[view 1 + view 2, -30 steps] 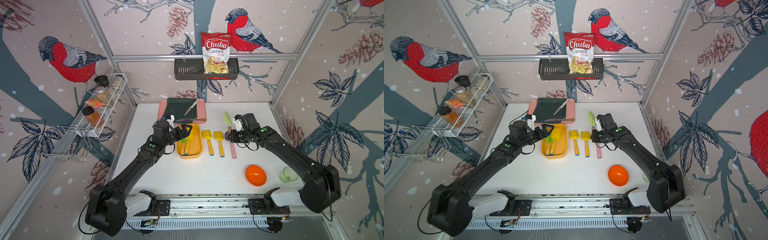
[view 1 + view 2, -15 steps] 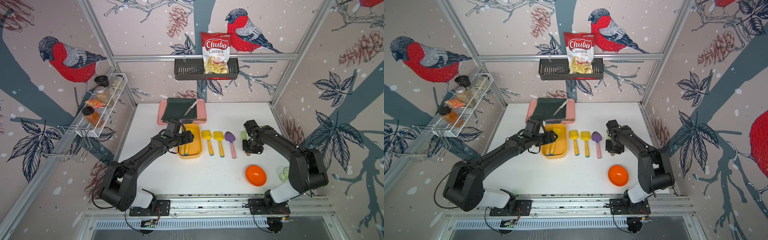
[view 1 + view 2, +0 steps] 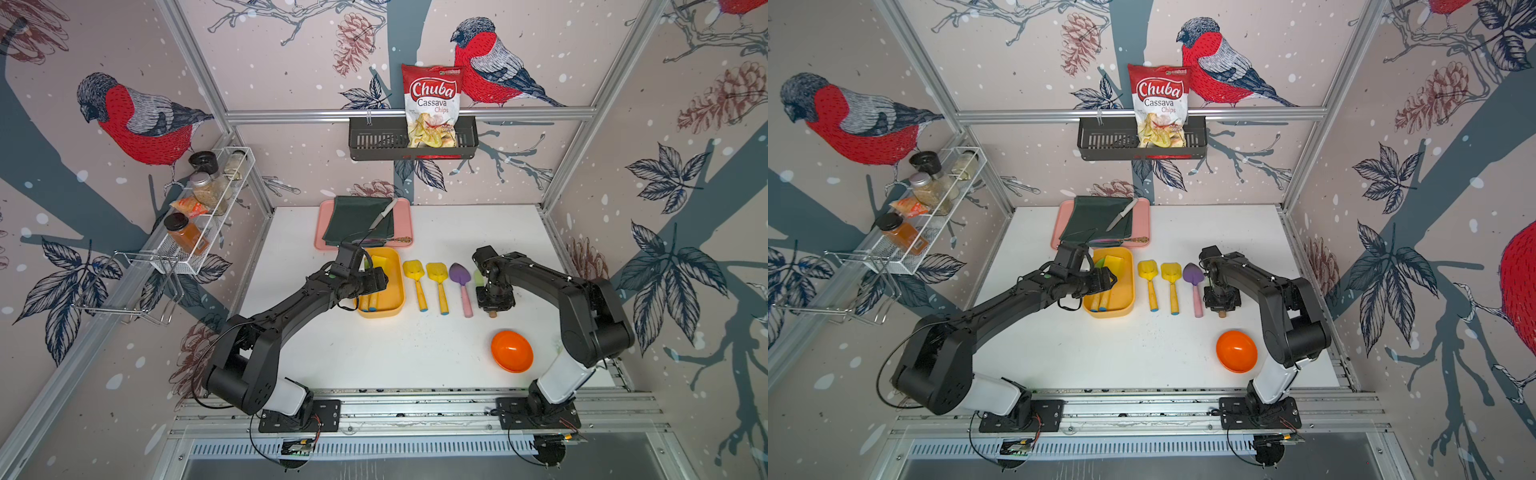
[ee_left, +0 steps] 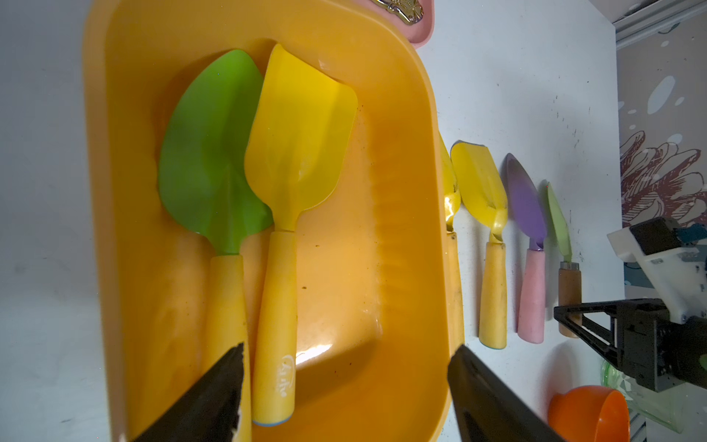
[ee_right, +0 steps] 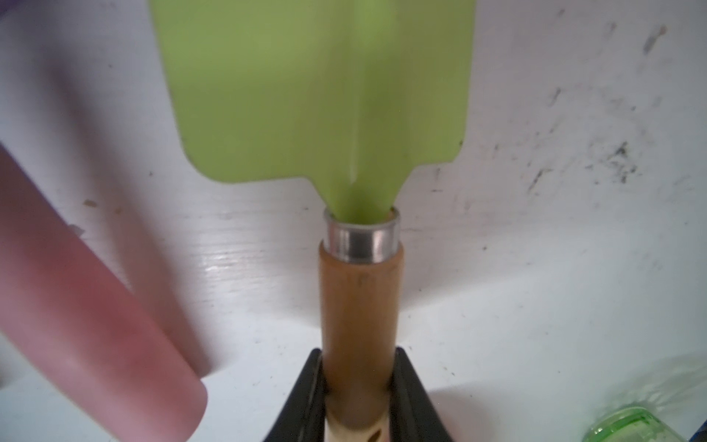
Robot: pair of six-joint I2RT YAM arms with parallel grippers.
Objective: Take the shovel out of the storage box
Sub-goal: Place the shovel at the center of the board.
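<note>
Left claw point(image 4: 344, 386) hangs open over the near end of the box point(image 4: 344, 268); this arm is the nearer. The yellow shovel point(image 4: 302, 145) lays its handle between the fingers point(image 4: 493, 402), the green shovel point(image 4: 206, 153) under one. Both run lengthwise, blades away. Right claw point(image 5: 359, 382) grips a wood-handled shovel point(image 5: 325, 95) outside the box.

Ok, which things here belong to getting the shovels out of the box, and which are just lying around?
Job: storage box; green shovel and yellow shovel inside it; open left end effector over them; right end effector gripping the pale-green shovel; row of shovels beside the box.
Lying about: orange bowl, pink tray, dark cloth, knife, chips bag.
</note>
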